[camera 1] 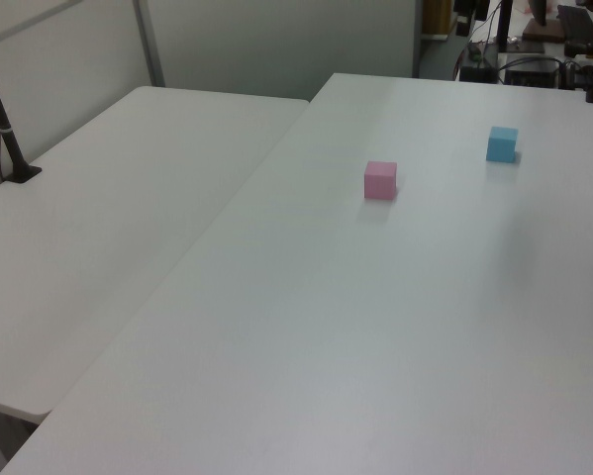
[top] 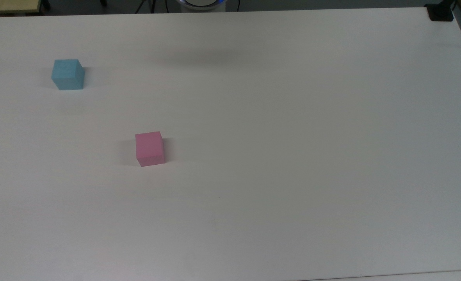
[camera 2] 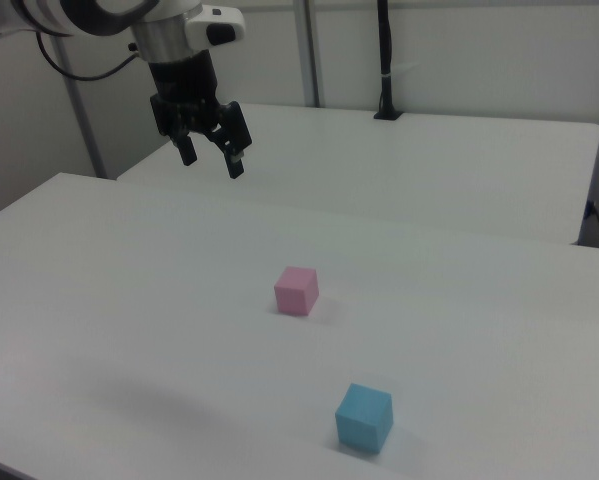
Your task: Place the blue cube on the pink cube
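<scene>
**Two cubes sitting apart, arm hanging high**

The blue cube (top: 68, 74) is sitting on the white desk (top: 292, 156) toward the top view's upper left, all four sides free. The pink cube (top: 150, 148) is resting on the same desk, well apart from it, lower and further toward the top view's right. Nothing is lying on top of either one.

In the right view the gripper (camera 2: 211, 159) is hanging in the air above the desk at the upper left, pointing downward, with its two black fingers (camera 2: 235, 162) spread and nothing between them. It is well away from the pink cube (camera 2: 297, 290) and further still from the blue cube (camera 2: 364, 418), which is sitting nearest the right view's bottom edge.

A second white desk (camera 1: 108, 198) is standing alongside, at the left view's left.
</scene>
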